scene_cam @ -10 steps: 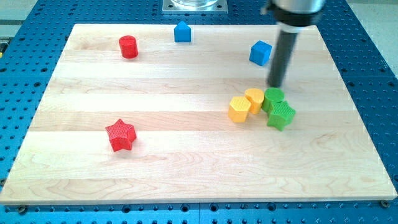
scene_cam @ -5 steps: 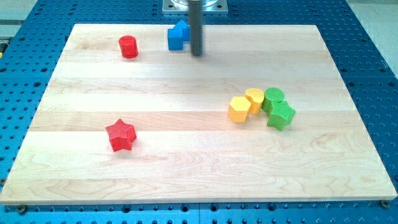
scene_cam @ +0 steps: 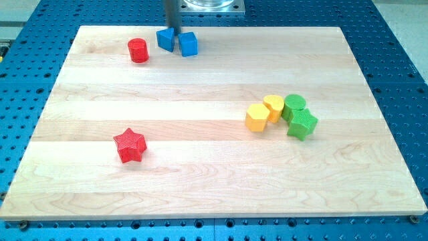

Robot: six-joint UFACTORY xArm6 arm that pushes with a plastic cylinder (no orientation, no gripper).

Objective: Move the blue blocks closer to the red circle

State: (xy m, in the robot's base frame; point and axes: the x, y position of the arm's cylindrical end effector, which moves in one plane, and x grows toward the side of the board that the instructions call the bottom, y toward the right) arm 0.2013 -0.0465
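Blue blocks: one [scene_cam: 165,39] and blue cube [scene_cam: 188,44] now side by side, far edge of bench [scene_cam: 200,167], just right of red circle [scene_cam: 138,50] | cube came across from right | my tip [scene_cam: 172,30] behind them | no jaws, holds nothing | task nearly done

Two blue blocks sat side by side near the top edge of the frame: a cube [scene_cam: 189,44] and, just off its left side, another blue block [scene_cam: 165,39]. The red circle [scene_cam: 138,50] stood upright just to their left.
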